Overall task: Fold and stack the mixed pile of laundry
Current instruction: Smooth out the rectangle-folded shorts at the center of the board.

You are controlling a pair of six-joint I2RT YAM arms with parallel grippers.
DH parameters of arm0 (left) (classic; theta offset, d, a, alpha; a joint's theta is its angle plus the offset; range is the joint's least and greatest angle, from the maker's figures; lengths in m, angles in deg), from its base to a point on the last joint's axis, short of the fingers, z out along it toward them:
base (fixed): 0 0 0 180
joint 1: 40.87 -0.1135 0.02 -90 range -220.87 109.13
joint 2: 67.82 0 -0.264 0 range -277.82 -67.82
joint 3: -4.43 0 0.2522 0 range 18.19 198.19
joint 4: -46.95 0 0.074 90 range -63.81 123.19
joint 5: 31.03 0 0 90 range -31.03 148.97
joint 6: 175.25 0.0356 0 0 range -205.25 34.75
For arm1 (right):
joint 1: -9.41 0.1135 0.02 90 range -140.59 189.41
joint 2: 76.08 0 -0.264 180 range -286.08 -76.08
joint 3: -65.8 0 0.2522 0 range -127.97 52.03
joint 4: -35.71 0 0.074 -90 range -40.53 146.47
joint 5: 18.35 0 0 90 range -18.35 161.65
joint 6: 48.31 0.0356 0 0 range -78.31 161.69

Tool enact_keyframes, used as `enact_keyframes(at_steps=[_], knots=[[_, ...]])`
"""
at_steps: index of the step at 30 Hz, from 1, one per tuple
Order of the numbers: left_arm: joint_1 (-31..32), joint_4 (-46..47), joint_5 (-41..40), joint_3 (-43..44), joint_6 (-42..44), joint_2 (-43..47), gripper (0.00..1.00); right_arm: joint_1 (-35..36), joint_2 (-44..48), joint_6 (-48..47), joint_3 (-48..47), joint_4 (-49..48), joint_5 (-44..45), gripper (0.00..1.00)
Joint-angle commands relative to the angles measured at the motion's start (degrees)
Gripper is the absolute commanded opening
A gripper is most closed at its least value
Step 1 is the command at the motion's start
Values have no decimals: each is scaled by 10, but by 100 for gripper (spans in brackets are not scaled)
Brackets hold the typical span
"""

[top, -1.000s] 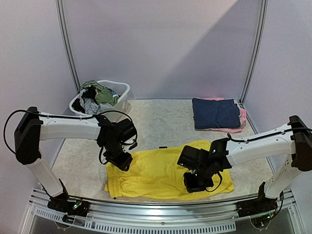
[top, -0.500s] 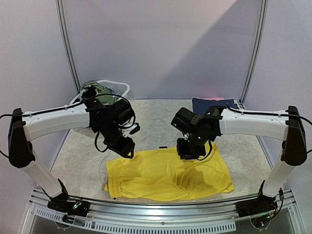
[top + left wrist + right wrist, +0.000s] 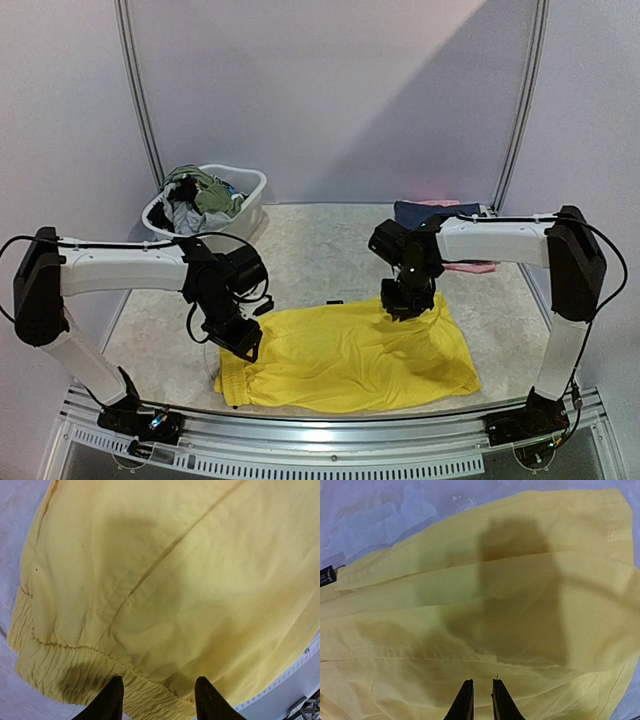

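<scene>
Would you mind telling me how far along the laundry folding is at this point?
Done: a folded pile sits at the far right corner, navy on pink. In hand: the yellow shorts lie flat at the front, not stacked yet; the left gripper is open over the waistband, the right gripper nearly closed and empty above the far edge. Left: the clothes heaped in the tub.

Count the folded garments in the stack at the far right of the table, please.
2. A navy one lies on top, and a pink one lies beneath it, showing at the edges. The right arm crosses the stack, so more may be hidden.
</scene>
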State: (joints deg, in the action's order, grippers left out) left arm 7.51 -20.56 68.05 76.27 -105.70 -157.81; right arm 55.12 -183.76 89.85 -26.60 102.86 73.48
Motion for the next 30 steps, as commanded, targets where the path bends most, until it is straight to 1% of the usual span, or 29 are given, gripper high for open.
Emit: enact_keyframes(at_steps=[1,2,6,14,17,20,22,23,27,30], knots=[[1,29,-34,-15,-16,-12,50,-15,-34,-31,-2,-23,-12,14],[1,30,-44,-17,-19,-14,50,-22,-41,-34,-3,-28,-30,13],[0,39,-86,-23,-23,-29,50,-41,-63,-44,-6,-46,-44,13],[-16,56,-113,20,1,-98,50,-68,-100,-58,-17,-62,-44,13],[-26,35,-127,74,15,-130,50,-84,-109,-57,-34,-42,-38,12],[-30,-5,-140,151,27,-155,51,-103,-118,-59,-72,-7,-21,12],[-30,-30,-143,194,27,-150,52,-109,-113,-65,-103,11,-21,12],[-30,-42,-140,205,26,-142,54,-109,-111,-71,-119,19,-5,12],[-30,-72,-129,210,6,-82,64,-110,-88,-109,-163,21,-47,17],[-30,-85,-127,195,-16,-22,73,-110,-62,-117,-188,29,-61,27]])
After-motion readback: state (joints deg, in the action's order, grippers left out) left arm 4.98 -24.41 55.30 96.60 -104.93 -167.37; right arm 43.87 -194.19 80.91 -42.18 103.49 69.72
